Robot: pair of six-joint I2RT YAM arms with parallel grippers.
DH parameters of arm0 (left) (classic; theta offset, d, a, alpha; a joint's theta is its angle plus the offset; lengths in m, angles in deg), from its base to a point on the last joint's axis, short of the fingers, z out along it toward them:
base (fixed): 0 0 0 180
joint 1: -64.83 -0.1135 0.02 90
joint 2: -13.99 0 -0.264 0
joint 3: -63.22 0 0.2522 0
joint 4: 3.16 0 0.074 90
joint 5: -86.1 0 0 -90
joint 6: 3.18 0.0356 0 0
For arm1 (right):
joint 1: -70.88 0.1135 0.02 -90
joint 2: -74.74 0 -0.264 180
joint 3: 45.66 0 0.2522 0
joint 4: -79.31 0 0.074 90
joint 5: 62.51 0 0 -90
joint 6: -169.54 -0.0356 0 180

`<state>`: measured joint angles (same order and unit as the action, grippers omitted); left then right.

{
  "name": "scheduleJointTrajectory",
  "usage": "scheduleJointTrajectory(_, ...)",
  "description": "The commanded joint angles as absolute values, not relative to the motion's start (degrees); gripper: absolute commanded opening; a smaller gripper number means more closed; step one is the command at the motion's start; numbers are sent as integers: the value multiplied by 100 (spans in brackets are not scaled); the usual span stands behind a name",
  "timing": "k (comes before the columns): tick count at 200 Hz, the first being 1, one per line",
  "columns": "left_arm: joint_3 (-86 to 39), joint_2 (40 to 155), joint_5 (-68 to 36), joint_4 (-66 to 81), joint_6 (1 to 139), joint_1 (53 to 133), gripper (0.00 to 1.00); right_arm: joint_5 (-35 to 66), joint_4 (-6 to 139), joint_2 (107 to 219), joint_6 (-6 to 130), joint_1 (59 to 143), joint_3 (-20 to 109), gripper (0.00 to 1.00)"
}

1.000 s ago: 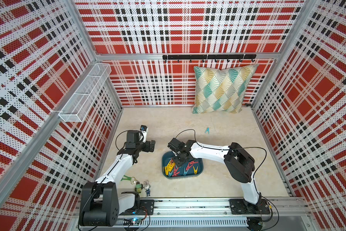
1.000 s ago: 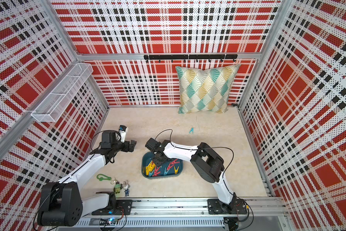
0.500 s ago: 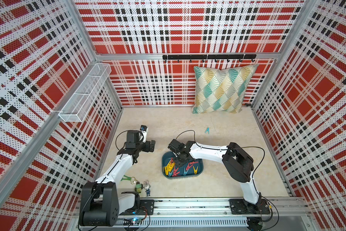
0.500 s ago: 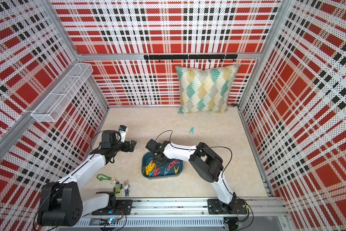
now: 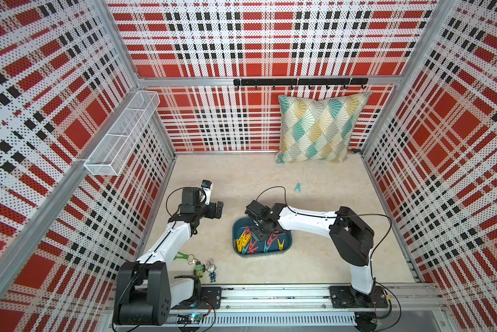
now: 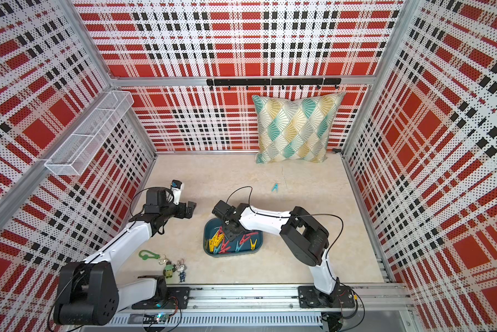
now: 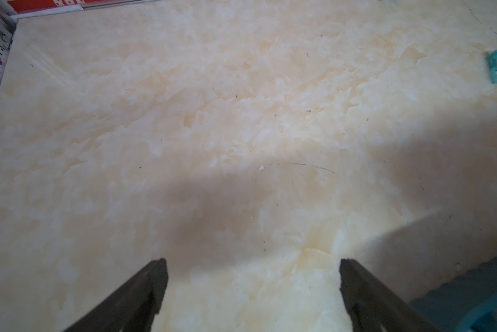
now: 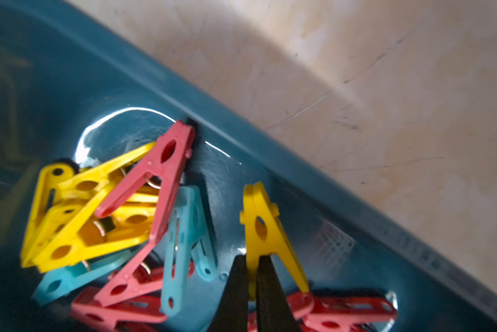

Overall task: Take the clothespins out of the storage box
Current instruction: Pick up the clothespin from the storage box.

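Clenching one leg of a yellow pin (image 8: 267, 244) inside the box (image 8: 69, 72), toward the surface's (image 5: 313, 230) front edge, the right pincer (image 8: 251, 276) lies along the pin's long axis; the left pincer (image 7: 253, 267) gapes, farther off.

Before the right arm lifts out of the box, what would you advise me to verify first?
1. Grip: right gripper shut on the yellow clothespin: ok.
2. Hold secure: the fingers pinch only one leg of it: cannot tell.
3. Held pin free of neighbours: its other leg meets a red clothespin: cannot tell.
4. Way up past the storage box wall unobstructed: ok.
5. Other arm: left gripper open, holding nothing, apart from the box: ok.
6. Set-down room on the table by the teal clothespin already out: ok.
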<state>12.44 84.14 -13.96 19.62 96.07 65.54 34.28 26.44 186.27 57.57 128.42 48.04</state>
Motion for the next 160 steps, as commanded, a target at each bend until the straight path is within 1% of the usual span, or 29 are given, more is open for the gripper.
scheduleJointTrajectory(1, 1192, 8422, -1427, 1940, 9621, 6516, 99, 3621, 2626, 18078, 5611, 12836, 4719, 5)
scheduleJointTrajectory(47, 1192, 8439, -1411, 1939, 9617, 6521, 99, 3703, 2714, 17290, 5461, 12812, 4550, 3)
scheduleJointTrajectory(72, 1184, 8448, -1405, 1939, 9622, 6526, 99, 3672, 2675, 17000, 5382, 12545, 4477, 2)
scheduleJointTrajectory(112, 1184, 8420, -1391, 1947, 9620, 6527, 99, 3571, 2650, 16566, 5277, 11759, 4217, 2)
scheduleJointTrajectory(160, 1184, 8424, -1400, 1948, 9629, 6536, 99, 3085, 2531, 16495, 5212, 10199, 3943, 3)
